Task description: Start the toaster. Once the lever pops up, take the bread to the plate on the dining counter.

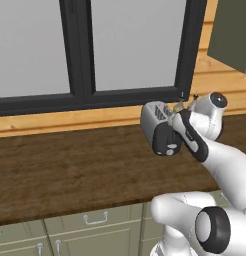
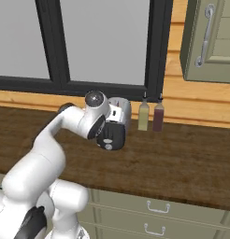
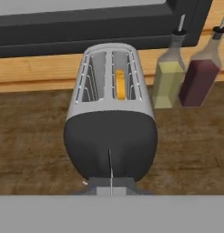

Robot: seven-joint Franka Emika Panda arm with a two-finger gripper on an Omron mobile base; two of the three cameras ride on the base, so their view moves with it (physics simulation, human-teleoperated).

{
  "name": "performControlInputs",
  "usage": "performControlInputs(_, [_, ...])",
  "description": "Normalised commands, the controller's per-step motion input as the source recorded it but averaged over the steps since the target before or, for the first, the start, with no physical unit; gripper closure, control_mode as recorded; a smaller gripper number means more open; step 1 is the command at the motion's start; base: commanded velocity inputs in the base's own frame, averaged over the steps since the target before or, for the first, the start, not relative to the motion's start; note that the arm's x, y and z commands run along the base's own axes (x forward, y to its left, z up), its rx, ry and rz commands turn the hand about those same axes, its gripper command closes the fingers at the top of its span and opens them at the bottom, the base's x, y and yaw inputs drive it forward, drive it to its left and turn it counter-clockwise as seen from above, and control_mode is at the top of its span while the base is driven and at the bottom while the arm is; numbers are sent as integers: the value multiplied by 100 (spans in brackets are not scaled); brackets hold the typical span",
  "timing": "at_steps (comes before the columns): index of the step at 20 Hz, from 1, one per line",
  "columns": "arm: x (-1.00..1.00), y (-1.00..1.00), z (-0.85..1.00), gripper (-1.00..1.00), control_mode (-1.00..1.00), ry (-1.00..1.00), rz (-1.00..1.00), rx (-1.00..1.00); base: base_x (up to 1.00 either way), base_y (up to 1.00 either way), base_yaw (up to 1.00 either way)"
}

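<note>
The silver toaster (image 3: 109, 100) stands on the dark wood worktop (image 3: 32, 136) under the window, its black end panel facing me. A tan slice of bread (image 3: 119, 84) sits sunk in its right slot; the left slot is empty. The pale lever (image 3: 111, 172) shows low in the panel's vertical slot. My gripper (image 3: 111, 189) is shut, fingertips together right at the foot of that slot, touching the panel. From the base, the toaster (image 1: 154, 114) (image 2: 120, 111) is partly covered by my hand. The plate and the dining counter are out of view.
Two bottles stand just right of the toaster against the wall: a yellow one (image 3: 168, 82) (image 2: 143, 116) and a dark red one (image 3: 200, 77) (image 2: 158, 116). A wall cabinet (image 2: 210, 37) hangs at the upper right. Drawers (image 1: 95, 217) run below the worktop.
</note>
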Motion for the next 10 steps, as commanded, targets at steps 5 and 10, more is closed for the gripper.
performControlInputs(5, [-2,0,100,100,-100,-3,0,0,0,0,0])
performControlInputs(10, [1,0,83,-100,-100,7,0,0,0,0,0])
